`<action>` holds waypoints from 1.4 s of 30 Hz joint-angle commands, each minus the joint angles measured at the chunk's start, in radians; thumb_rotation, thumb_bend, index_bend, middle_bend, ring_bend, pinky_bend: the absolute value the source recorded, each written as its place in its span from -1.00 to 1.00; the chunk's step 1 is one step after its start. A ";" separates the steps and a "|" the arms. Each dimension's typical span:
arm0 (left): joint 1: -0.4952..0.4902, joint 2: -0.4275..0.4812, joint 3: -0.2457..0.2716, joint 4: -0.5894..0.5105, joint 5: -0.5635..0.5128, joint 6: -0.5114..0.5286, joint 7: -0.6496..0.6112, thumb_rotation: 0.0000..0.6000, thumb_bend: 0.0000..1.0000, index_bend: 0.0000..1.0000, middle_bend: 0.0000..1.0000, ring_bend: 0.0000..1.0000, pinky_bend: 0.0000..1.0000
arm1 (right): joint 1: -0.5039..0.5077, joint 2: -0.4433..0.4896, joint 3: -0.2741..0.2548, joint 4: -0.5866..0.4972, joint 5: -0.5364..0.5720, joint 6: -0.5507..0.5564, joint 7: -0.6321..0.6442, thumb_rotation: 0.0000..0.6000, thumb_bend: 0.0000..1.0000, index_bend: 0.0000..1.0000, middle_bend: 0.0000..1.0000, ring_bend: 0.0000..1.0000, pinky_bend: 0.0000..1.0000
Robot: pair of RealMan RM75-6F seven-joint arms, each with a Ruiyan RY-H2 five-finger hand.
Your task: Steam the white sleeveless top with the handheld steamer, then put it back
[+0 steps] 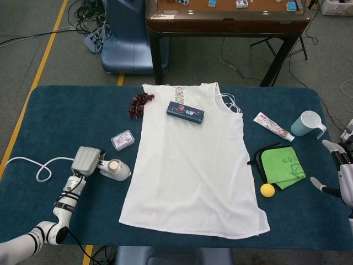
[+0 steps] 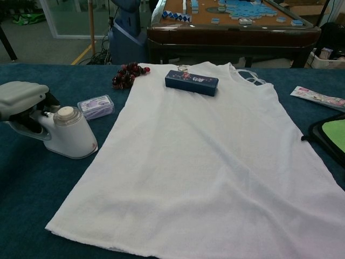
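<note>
The white sleeveless top [image 1: 190, 160] lies flat in the middle of the blue table, and it fills most of the chest view [image 2: 215, 156]. A dark blue box [image 1: 185, 112] rests on its neckline. The white handheld steamer [image 1: 115, 169] stands just left of the top, clear of the fabric [image 2: 70, 135]. My left hand [image 1: 85, 161] wraps its fingers around the steamer's handle from the left [image 2: 19, 100]. At the table's right edge, my right hand [image 1: 342, 174] hovers with fingers apart and holds nothing.
A bunch of dark red beads [image 1: 138, 103] and a small clear case [image 1: 122, 140] lie left of the top. A tube [image 1: 273, 126], a blue cup [image 1: 308, 123], a green cloth [image 1: 282, 165] and a yellow ball [image 1: 267, 190] lie right. The steamer's cord [image 1: 38, 168] loops left.
</note>
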 commanded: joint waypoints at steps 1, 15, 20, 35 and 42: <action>-0.002 -0.003 -0.005 0.022 0.018 -0.010 -0.089 1.00 -0.60 0.51 0.38 0.16 0.24 | 0.000 0.000 0.000 -0.001 0.001 -0.001 -0.001 1.00 -0.77 -0.72 -0.57 -0.71 -0.47; -0.008 0.075 -0.039 -0.019 -0.010 -0.112 -0.357 1.00 -0.60 0.62 0.52 0.27 0.28 | 0.008 -0.003 -0.006 -0.009 0.002 -0.024 -0.010 1.00 -0.77 -0.72 -0.57 -0.71 -0.47; -0.007 0.111 -0.051 -0.056 -0.032 -0.152 -0.425 1.00 -0.60 0.63 0.54 0.28 0.28 | 0.020 0.000 -0.013 -0.019 -0.002 -0.051 -0.022 1.00 -0.77 -0.72 -0.57 -0.71 -0.46; 0.008 0.220 -0.080 -0.265 -0.050 -0.142 -0.474 1.00 -0.60 0.63 0.54 0.28 0.29 | 0.101 -0.017 -0.046 -0.037 -0.064 -0.182 -0.053 1.00 -0.77 -0.72 -0.57 -0.71 -0.47; 0.002 0.231 -0.090 -0.348 -0.089 -0.123 -0.392 1.00 -0.60 0.63 0.54 0.28 0.29 | 0.177 -0.034 -0.070 -0.041 -0.109 -0.303 -0.056 1.00 -0.74 -0.72 -0.59 -0.73 -0.51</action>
